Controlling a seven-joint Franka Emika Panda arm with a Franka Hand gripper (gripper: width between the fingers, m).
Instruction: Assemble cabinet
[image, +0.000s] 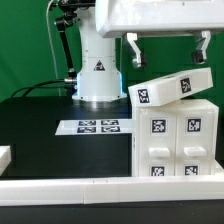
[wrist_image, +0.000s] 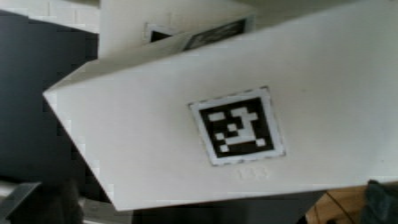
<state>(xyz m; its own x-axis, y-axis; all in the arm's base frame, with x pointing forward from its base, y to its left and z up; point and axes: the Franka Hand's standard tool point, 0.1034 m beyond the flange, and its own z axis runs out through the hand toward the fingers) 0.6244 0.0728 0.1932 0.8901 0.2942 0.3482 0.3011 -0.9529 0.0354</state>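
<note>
At the exterior view's left edge, a small white block (image: 4, 156) lies on the matte black table (image: 40, 130), with a green curtain (image: 25, 40) hanging behind. A smooth white rail (image: 70, 188) runs along the table's front. Mid-scene stands the arm's rounded white base (image: 98, 75), and in front of it the thin marker board (image: 97, 126) lies flat. On the exterior view's right sits the cabinet (image: 178, 140), a boxy white plastic body with square black-and-white tags. Its top piece (image: 170, 90) rests tilted. The tool (image: 166, 60) hangs just above that piece, its fingers spread wide and pinching nothing. The wrist view is filled by a smooth white panel (wrist_image: 160, 110) bearing one tag (wrist_image: 240, 125).
</note>
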